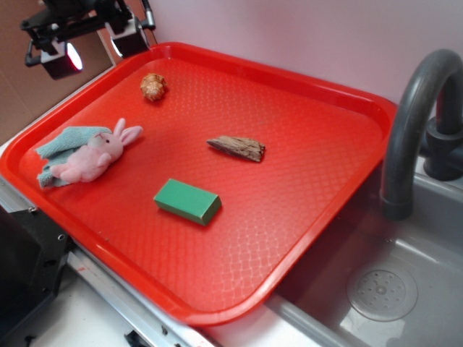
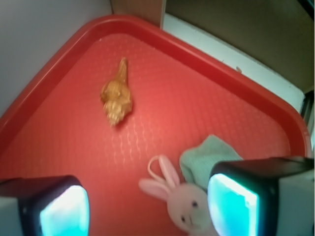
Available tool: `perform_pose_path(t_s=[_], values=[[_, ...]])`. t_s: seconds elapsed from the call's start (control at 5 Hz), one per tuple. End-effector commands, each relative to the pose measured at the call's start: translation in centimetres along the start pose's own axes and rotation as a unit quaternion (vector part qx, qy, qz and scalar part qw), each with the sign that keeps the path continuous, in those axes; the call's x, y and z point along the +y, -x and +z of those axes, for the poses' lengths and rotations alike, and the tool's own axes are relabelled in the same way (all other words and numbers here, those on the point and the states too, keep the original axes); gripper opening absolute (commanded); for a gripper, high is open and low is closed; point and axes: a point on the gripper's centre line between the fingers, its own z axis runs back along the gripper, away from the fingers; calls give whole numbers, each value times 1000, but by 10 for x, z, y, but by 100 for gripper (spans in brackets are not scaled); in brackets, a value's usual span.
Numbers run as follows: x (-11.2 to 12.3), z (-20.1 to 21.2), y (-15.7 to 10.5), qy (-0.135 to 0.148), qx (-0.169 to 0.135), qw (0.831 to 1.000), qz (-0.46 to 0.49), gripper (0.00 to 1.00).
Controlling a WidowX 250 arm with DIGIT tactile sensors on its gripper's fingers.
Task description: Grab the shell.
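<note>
Gripper [image 2: 147, 209] open wide, holding nothing, hovering above the tray [image 1: 304, 87] corner. Shell [image 1: 153, 87] lies alone near the tray's far corner, untouched, apart from the toy rabbit [image 1: 94, 155]. Grab not started: descent and closing remain.

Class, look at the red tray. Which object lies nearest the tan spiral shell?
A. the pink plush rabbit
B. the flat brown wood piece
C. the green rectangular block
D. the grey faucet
A. In the exterior view the small tan spiral shell sits at the tray's far corner, and the pink plush rabbit lies closer to it than the green rectangular block or the flat brown wood piece does.
</note>
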Motion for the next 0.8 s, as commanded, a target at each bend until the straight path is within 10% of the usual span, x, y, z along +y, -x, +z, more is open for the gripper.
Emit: perform_pose_path(t_s=[0.0,0.6], values=[[-6,-30,-46,-8,-27,998,54,100],[-19,-81,-83,-19,-17,999,34,100]])
